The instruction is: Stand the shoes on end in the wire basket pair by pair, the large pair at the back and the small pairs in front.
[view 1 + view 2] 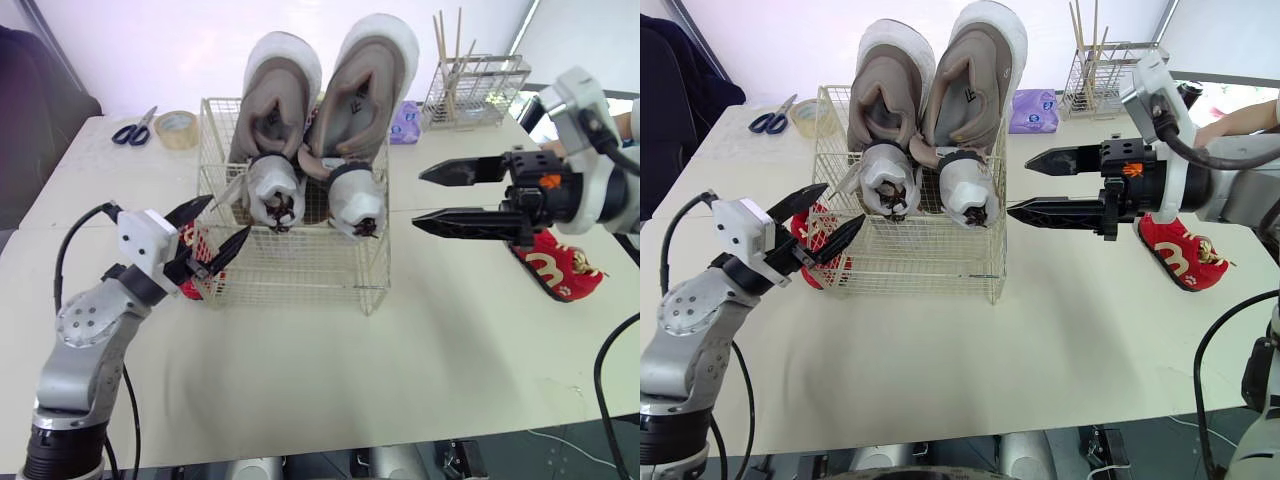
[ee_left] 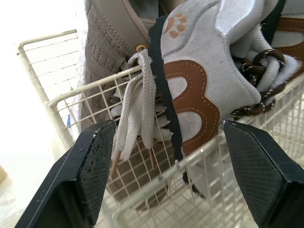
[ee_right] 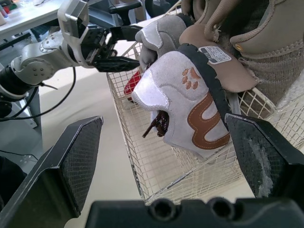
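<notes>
The white wire basket point(image 1: 300, 262) stands in the middle of the pale table point(image 1: 420, 370). At its back, 2 large taupe fabric shoes point(image 1: 372, 85) stand on end. In front of them, 2 small grey shoes point(image 1: 275, 190) with brown curved stripes also stand on end. I judge that only the red pair is not yet placed. 1 small red shoe with white dots point(image 1: 822, 235) lies just beside the left wall of the basket. The other small red shoe with a white pattern point(image 1: 555, 268) lies on the table, well apart on the right.

Several things could go wrong from here. The grey pair stands just behind the empty front row, so a red shoe pushed in may tip a grey one over. A white lace point(image 2: 135, 109) hangs from a large shoe over the wire close to the left claw, and a finger may catch it and pull that shoe down. The basket looks light, and a push from either side may slide it.

The left arm is bent low over the table. The left claw point(image 1: 230, 214) points at the left front corner of the basket, open and holding nothing, with the dotted red shoe close under it. The right arm reaches in from the right at about the height of the rim. The right claw point(image 1: 417, 197) is level, 1 finger above the other, wide open and empty, with its tips near the right wall of the basket. Its forearm passes over the patterned red shoe, so I think it must draw back before it can take that shoe.
</notes>
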Controlling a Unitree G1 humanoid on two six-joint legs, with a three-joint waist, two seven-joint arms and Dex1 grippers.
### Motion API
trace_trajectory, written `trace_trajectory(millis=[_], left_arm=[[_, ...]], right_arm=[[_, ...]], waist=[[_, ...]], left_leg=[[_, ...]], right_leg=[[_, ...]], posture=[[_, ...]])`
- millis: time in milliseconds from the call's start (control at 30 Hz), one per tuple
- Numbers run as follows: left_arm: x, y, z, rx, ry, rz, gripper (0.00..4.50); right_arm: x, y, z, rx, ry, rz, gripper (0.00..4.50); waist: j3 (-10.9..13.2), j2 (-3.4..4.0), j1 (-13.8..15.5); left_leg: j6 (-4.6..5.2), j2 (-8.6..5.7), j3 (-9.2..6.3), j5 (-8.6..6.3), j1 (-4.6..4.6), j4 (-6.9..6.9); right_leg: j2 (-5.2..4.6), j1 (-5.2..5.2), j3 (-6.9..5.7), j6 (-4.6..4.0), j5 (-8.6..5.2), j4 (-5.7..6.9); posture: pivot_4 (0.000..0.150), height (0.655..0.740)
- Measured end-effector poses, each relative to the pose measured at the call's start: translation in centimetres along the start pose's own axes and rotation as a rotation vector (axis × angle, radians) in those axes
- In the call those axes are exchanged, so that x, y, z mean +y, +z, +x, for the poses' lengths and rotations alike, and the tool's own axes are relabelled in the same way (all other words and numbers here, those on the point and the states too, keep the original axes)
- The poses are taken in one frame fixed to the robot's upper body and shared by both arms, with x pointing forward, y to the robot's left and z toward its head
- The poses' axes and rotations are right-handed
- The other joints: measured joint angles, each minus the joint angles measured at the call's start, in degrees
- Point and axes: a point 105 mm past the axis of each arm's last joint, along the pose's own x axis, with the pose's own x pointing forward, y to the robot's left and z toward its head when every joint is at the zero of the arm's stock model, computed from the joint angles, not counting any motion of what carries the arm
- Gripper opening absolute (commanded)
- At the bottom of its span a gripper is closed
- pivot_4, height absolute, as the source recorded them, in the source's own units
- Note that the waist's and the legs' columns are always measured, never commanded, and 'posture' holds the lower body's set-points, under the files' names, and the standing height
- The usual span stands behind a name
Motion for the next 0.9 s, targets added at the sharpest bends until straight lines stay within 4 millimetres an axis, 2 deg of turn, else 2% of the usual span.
trace_trajectory(millis=[100, 200, 300, 367, 400, 467, 600, 700, 800, 900], left_arm=[[0.4, 0.0, -0.5, 0.017, 0.001, -0.016, 3.72], [1.6, 0.2, -1.6, 0.047, 0.015, -0.082, 3.72], [3.4, 1.8, -3.0, 0.046, 0.031, -0.227, 3.72], [3.8, 3.4, -3.8, 0.075, -0.01, -0.294, 4.27], [3.4, 4.3, -4.2, 0.1, -0.061, -0.326, 4.45], [1.9, 5.6, -4.5, 0.118, -0.163, -0.384, 4.45], [-2.0, 6.3, -4.7, 0.21, -0.345, -0.45, 4.45], [-4.1, 7.0, -3.5, 0.24, -0.431, -0.398, 4.45], [-5.7, 7.7, -1.8, 0.228, -0.493, -0.403, 4.45], [-8.0, 8.6, -0.6, 0.185, -0.625, -0.465, 4.45]], right_arm=[[-0.1, -0.1, 0.1, 0.001, 0.0, 0.0, 4.5], [-0.1, -0.2, 0.1, 0.004, 0.003, 0.002, 4.5], [-0.2, -0.3, 0.1, 0.004, 0.006, -0.001, 4.5], [-0.4, -0.6, 0.0, 0.005, 0.001, 0.002, 4.5], [-0.8, -0.9, -0.1, 0.012, -0.017, 0.0, 4.5], [-1.6, -1.5, -0.4, 0.023, -0.057, 0.005, 4.5], [-3.6, -3.6, -1.5, 0.048, -0.172, 0.038, 4.5], [-5.4, -5.7, -3.8, 0.042, -0.323, -0.013, 4.5], [-5.2, -8.4, -6.6, 0.099, -0.413, 0.014, 4.5], [-4.9, -9.7, -9.6, 0.091, -0.544, 0.088, 4.5]], waist=[[0.0, 0.01, -0.05], [0.02, 0.02, -0.1], [0.07, -0.02, -0.15], [0.09, -0.03, -0.13], [0.09, -0.01, -0.14], [0.15, 0.1, -0.07], [0.18, 0.08, 0.09], [0.2, 0.13, 0.8], [0.24, 0.3, 1.51], [0.24, 0.3, 1.56]], left_leg=[[0.0, 0.01, -0.01, 0.0, 0.0, 0.0], [0.0, 0.02, -0.03, 0.0, 0.0, -0.02], [-0.01, 0.06, -0.09, 0.0, -0.06, -0.02], [-0.01, 0.05, -0.1, 0.0, -0.1, -0.02], [-0.01, 0.04, -0.08, -0.01, -0.11, -0.01], [0.01, -0.04, -0.03, -0.02, -0.11, -0.01], [0.01, -0.11, -0.02, -0.02, -0.11, 0.0], [-0.01, -0.16, 0.07, -0.01, -0.11, 0.0], [-0.02, -0.14, 0.1, 0.0, -0.09, 0.0], [-0.05, -0.12, 0.08, 0.02, -0.08, 0.01]], right_leg=[[0.0, -0.01, 0.0, 0.0, 0.0, 0.0], [0.0, -0.05, 0.0, 0.0, 0.0, 0.0], [0.01, -0.1, 0.0, 0.0, 0.0, 0.01], [0.0, -0.1, 0.0, 0.01, -0.01, -0.01], [-0.02, -0.1, 0.01, 0.01, -0.01, -0.04], [-0.16, -0.1, 0.01, 0.0, -0.02, -0.05], [-0.15, -0.07, 0.02, -0.04, -0.04, -0.06], [-0.12, -0.02, 0.02, -0.14, -0.11, -0.07], [-0.05, -0.01, 0.05, 0.02, -0.02, -0.05], [0.01, 0.0, 0.06, 0.03, -0.01, -0.02]], posture=[[0.15, 0.74], [0.15, 0.74], [0.15, 0.74], [0.15, 0.74], [0.15, 0.74], [0.15, 0.74], [0.15, 0.74], [0.15, 0.74], [0.15, 0.74], [0.15, 0.74]])
